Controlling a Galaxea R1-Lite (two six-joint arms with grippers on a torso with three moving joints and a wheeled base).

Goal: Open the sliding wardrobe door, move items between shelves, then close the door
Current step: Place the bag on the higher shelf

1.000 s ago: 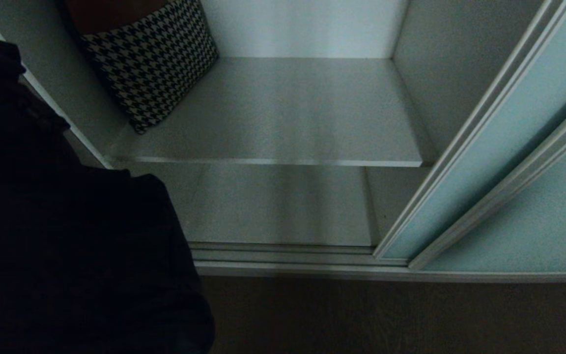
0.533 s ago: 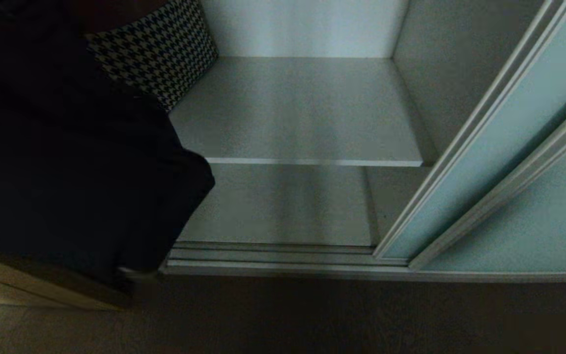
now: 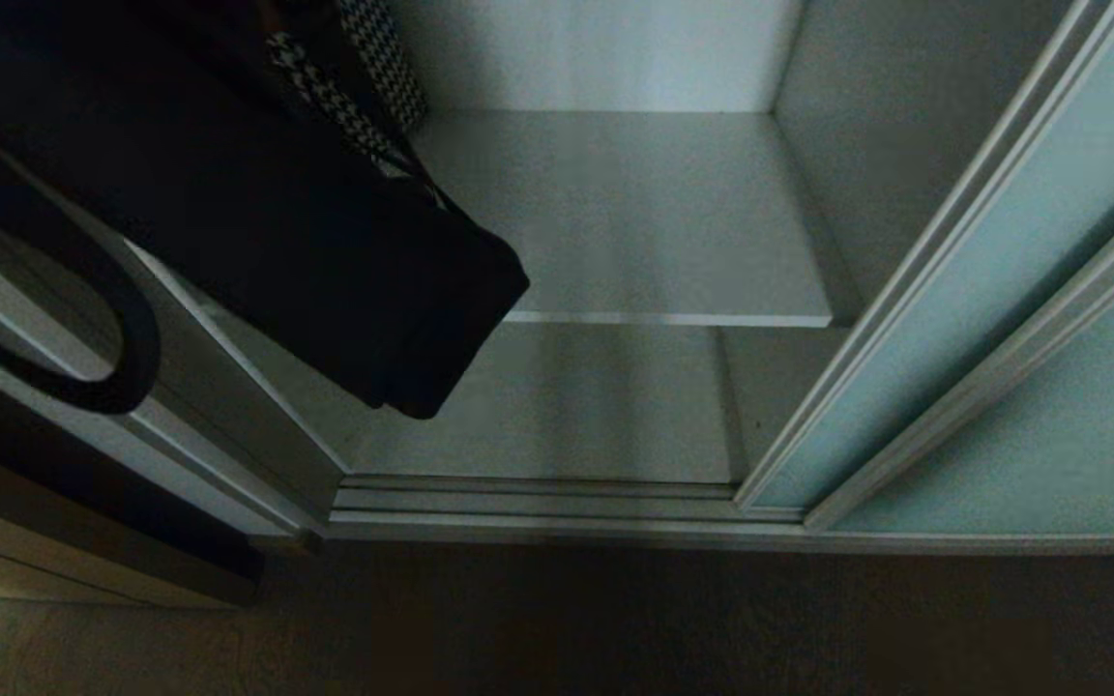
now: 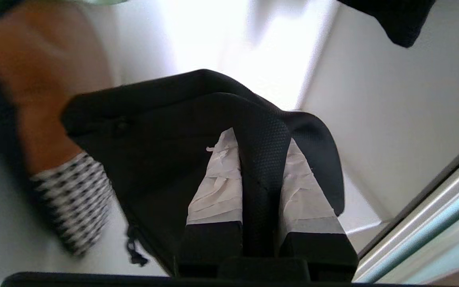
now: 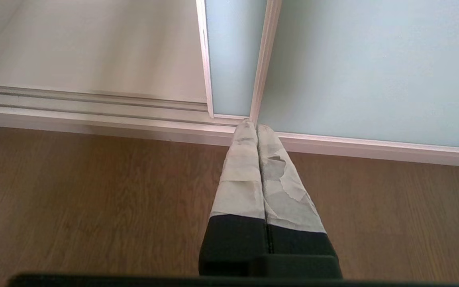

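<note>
So the left gripper [image 4: 259, 159] fingers pinch the black bag's strap [image 4: 263, 131], bag [image 3: 325, 242] hanging over the left shelf [image 3: 634, 222]; right gripper [image 5: 256, 131] fingers pressed together.

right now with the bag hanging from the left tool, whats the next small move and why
Probably carry the bag a bit further in over the upper shelf, then lower it. The left tool is shut on the strap, and the bag hangs above the shelf's front edge, beside the houndstooth cushion, with bare board to its right. The right tool is shut, low by the door.
</note>
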